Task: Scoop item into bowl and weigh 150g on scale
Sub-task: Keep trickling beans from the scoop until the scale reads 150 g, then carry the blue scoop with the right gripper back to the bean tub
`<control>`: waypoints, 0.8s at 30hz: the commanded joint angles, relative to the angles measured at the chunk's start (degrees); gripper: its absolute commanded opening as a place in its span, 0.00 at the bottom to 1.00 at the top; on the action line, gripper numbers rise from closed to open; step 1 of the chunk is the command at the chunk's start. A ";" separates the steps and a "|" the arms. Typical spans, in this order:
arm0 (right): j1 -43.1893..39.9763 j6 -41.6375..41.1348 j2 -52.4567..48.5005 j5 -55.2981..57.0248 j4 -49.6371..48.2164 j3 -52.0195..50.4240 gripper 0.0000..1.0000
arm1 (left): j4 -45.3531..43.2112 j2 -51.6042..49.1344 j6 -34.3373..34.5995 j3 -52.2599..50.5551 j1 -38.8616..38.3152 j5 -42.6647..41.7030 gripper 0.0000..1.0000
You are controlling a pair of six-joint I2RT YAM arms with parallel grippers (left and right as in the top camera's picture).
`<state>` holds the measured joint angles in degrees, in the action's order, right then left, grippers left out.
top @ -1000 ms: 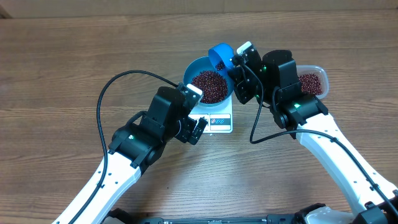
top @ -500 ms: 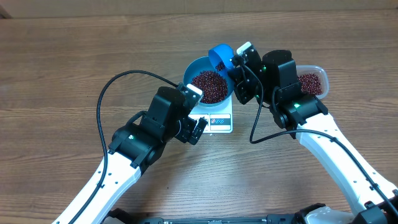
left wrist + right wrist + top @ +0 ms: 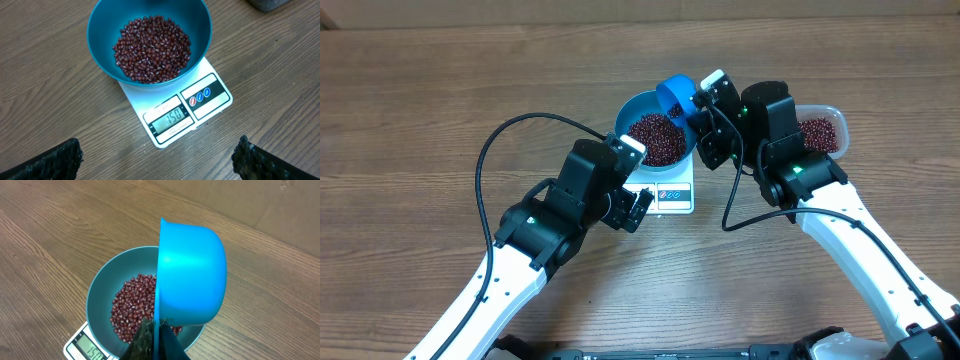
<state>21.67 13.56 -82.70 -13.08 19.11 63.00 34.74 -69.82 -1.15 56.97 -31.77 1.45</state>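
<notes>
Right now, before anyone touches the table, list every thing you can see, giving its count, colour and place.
beans: many, dark red-brown, heaped in the bowl; more in the tub
bowl: one, teal-blue, on the scale
scale: one, white, mid-table, display showing 150
scoop: one, bright blue, tipped on its side over the bowl's rim
tub: one, clear plastic, on the table behind the right arm
table: one, brown wood, under everything
left gripper: one, black, open and empty, hovering near the scale's display edge
right gripper: one, black, shut on the scoop's handle
</notes>
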 commanded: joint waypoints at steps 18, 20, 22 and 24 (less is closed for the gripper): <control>-0.44 -24.72 -0.37 -0.31 -1.16 1.44 0.04 | -0.04 -0.20 0.72 -0.13 0.28 -0.90 0.99; -0.44 -30.14 -0.37 -0.31 -2.01 1.44 0.04 | -0.04 -0.20 0.72 -0.13 0.28 -0.90 1.00; -0.44 -34.75 -0.37 -0.28 -3.45 1.46 0.04 | -0.04 -0.20 0.72 -0.13 0.28 -0.90 0.99; -0.46 -37.24 -0.35 -0.26 -5.18 1.46 0.04 | -0.04 -0.20 0.72 -0.13 0.28 -0.90 0.99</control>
<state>21.56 -14.06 -82.70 -13.17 15.73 63.00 34.74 -69.82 -1.15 56.97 -31.77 1.43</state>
